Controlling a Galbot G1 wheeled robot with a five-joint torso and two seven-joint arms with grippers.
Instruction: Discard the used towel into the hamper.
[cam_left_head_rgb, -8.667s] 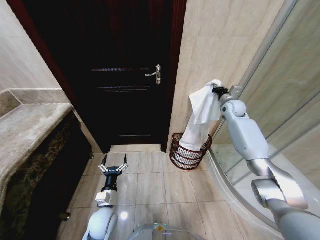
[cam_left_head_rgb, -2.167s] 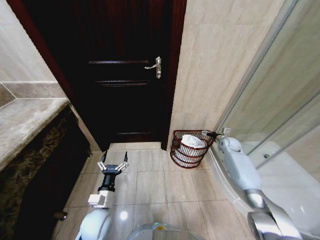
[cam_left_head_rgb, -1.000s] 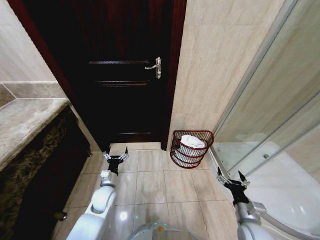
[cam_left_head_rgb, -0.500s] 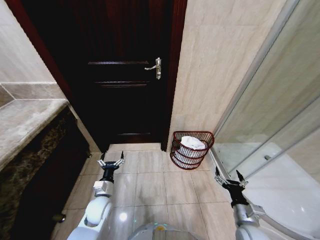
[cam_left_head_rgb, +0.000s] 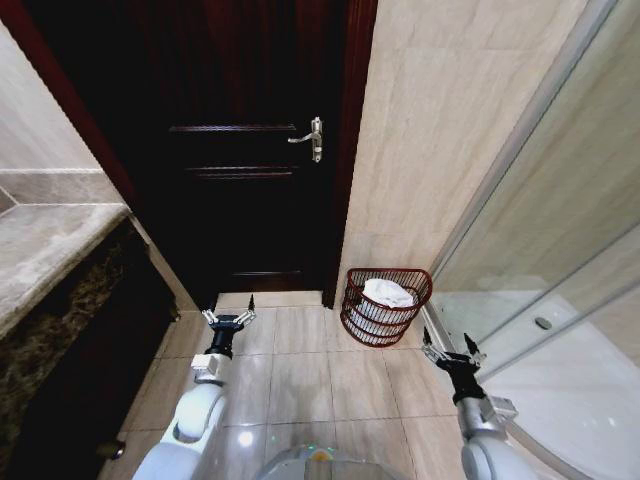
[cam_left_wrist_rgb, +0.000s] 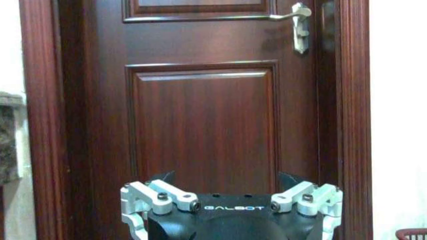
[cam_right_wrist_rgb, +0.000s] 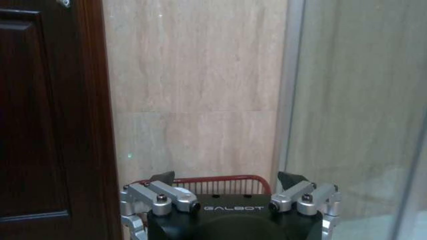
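Observation:
The reddish-brown wire hamper (cam_left_head_rgb: 383, 310) stands on the floor against the beige wall, between the door frame and the shower glass. A white towel (cam_left_head_rgb: 386, 292) lies crumpled inside it. My right gripper (cam_left_head_rgb: 447, 351) hangs low and open with nothing in it, a short way to the right of the hamper and nearer to me. In the right wrist view the hamper's rim (cam_right_wrist_rgb: 220, 179) shows just beyond that gripper (cam_right_wrist_rgb: 227, 178). My left gripper (cam_left_head_rgb: 228, 314) is open and empty well above the floor in front of the door; the left wrist view shows it (cam_left_wrist_rgb: 227, 177) facing the door.
A dark wooden door (cam_left_head_rgb: 250, 170) with a metal lever handle (cam_left_head_rgb: 308, 138) is shut straight ahead. A stone counter (cam_left_head_rgb: 50, 250) over a dark cabinet runs along the left. The curved glass shower enclosure (cam_left_head_rgb: 545, 260) and its base fill the right. Beige floor tiles (cam_left_head_rgb: 300, 370) lie between.
The towel went from hanging in my raised right gripper to lying in the hamper. My right arm then dropped low and drew back; over the last second the picture shifted slightly.

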